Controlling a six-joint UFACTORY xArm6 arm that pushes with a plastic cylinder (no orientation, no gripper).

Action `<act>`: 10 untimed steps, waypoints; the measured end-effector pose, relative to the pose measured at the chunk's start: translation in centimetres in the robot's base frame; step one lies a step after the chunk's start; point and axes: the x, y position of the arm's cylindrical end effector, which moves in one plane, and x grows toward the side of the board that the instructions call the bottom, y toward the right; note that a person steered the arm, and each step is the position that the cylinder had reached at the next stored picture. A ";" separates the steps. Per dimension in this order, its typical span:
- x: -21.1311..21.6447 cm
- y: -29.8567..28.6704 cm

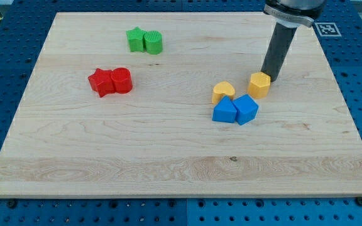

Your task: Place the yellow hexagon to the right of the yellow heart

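The yellow hexagon (259,84) sits on the wooden board (181,163) right of centre. The yellow heart (222,92) lies just to its left, with a small gap between them. My tip (269,77) rests at the hexagon's upper right edge, touching or almost touching it. The dark rod rises from there toward the view's top.
Two blue blocks, a triangular one (224,112) and a cube (246,109), sit just below the yellow pair. A red star (100,82) and red cylinder (121,80) lie at left. A green star (134,39) and green cylinder (153,43) lie at top.
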 end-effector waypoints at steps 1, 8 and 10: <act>0.2 2.7; 2.8 -0.3; 0.3 -0.5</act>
